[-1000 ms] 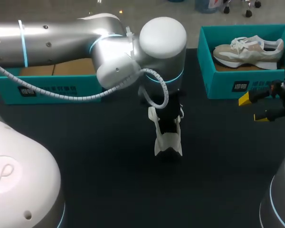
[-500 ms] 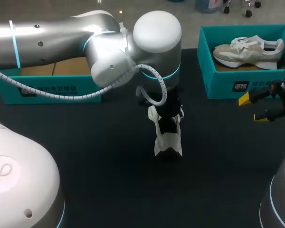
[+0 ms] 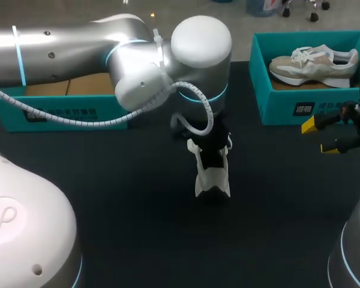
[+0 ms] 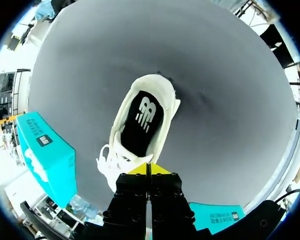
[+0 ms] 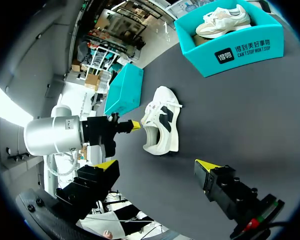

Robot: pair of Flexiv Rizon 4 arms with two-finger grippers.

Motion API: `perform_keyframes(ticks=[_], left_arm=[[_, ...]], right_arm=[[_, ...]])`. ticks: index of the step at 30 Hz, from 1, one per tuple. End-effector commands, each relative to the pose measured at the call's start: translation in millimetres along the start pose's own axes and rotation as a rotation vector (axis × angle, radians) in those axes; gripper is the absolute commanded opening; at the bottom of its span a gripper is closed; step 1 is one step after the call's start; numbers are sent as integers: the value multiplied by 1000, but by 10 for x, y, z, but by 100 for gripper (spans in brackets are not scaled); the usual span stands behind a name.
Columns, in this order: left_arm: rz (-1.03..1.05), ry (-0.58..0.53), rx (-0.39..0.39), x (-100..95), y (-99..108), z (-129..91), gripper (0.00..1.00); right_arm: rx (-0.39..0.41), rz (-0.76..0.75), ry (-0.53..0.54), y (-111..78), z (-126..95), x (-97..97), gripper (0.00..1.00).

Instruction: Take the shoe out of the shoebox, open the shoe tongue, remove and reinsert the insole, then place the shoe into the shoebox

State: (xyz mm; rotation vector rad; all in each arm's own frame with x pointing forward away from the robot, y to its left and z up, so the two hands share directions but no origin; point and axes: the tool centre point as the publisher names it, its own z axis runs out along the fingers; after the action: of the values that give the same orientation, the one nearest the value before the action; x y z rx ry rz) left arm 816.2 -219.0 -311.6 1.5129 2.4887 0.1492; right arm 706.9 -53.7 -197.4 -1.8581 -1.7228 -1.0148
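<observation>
Two shoes, two teal shoeboxes, two grippers. One white shoe (image 3: 209,180) lies loose near the middle of the dark table (image 3: 138,228). The second shoe (image 3: 315,65) sits in the shoebox (image 3: 288,108) at about 2 o'clock from it. The other shoebox (image 3: 60,111) stands at about 10 o'clock.

The left gripper (image 4: 147,169) hangs right over the loose shoe, its yellow tips pressed together at the laced end of the opening. The black insole (image 4: 142,120) shows just ahead of them. Whether any tongue fabric is caught between them cannot be told. The right gripper (image 5: 156,164) is spread wide, well apart at 3 o'clock of the shoe.

In the head view the left arm (image 3: 168,66) hides its own gripper, the shoe's far end and part of the 10 o'clock box.
</observation>
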Motion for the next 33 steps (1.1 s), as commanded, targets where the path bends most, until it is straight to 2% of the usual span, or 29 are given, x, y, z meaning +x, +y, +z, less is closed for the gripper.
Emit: perform_keyframes(ticks=[1,15,16,20,21,24,29,30,32,33], left_arm=[[-741,301,-36,99,-127,-115,0],[-741,301,-36,99,-127,-115,0],[-791,271,-50,79,-203,-93,0],[-914,176,25,30,-413,-93,0],[-920,165,8,26,-449,-93,0],[-988,120,26,42,-469,-114,0],[-1017,108,35,76,-490,-155,0],[-1021,109,45,82,-499,-159,20],[-1014,107,69,93,-534,-172,71],[-1011,109,66,95,-560,-179,89]], right_arm=[[-1,2,-4,-8,3,3,100],[-1,2,-4,-8,3,3,100],[-1,2,-4,-8,3,3,100],[-1,2,-4,-8,3,3,100],[-1,2,-4,-8,3,3,100],[-1,2,-4,-8,3,3,100],[-1,2,-4,-8,3,3,100],[-1,2,-4,-8,3,3,100],[-1,2,-4,-8,3,3,100],[-1,2,-4,-8,3,3,100]])
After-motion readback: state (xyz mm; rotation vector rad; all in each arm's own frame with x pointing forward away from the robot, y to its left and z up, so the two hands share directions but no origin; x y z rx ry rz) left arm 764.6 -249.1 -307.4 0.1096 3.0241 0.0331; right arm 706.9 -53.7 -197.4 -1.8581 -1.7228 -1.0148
